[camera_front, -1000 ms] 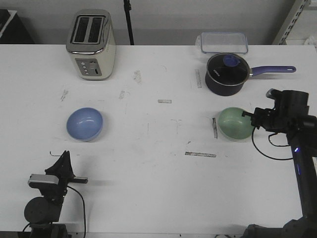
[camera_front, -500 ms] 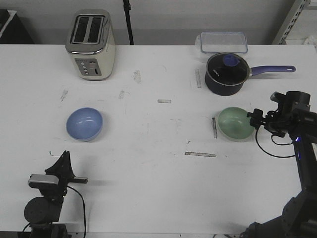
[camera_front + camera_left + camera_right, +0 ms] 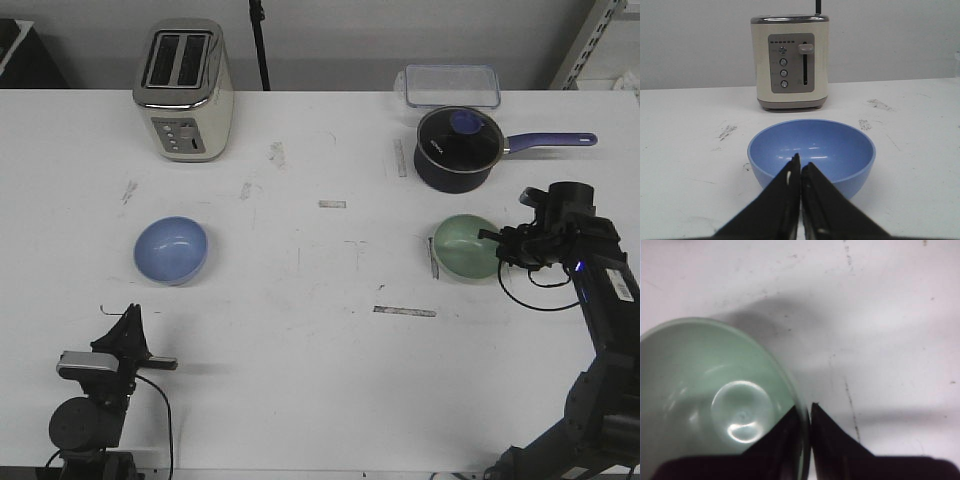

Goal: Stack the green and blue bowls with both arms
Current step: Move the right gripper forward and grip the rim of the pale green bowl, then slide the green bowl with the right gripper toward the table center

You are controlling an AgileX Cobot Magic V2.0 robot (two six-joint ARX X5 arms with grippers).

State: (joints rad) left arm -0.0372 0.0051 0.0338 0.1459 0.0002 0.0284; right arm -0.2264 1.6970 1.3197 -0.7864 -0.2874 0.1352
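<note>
The pale green bowl (image 3: 458, 246) is at the right of the table, below the saucepan. My right gripper (image 3: 497, 246) is shut on its right rim. In the right wrist view one finger is inside the green bowl (image 3: 715, 405) and the other outside, with the right gripper (image 3: 805, 408) pinching the wall. The light blue bowl (image 3: 171, 250) sits upright on the left of the table. My left gripper (image 3: 130, 318) is near the front edge, short of it. In the left wrist view the left gripper (image 3: 800, 161) is shut and empty, pointing at the blue bowl (image 3: 811, 150).
A cream toaster (image 3: 183, 90) stands at the back left, behind the blue bowl; it also shows in the left wrist view (image 3: 790, 62). A dark blue saucepan (image 3: 458, 150) with a long handle sits just behind the green bowl. A clear lidded container (image 3: 452, 85) lies behind it.
My right gripper has moved down and shut on the green bowl's rim; the bowl has shifted left. The left arm and the blue bowl have not moved.
</note>
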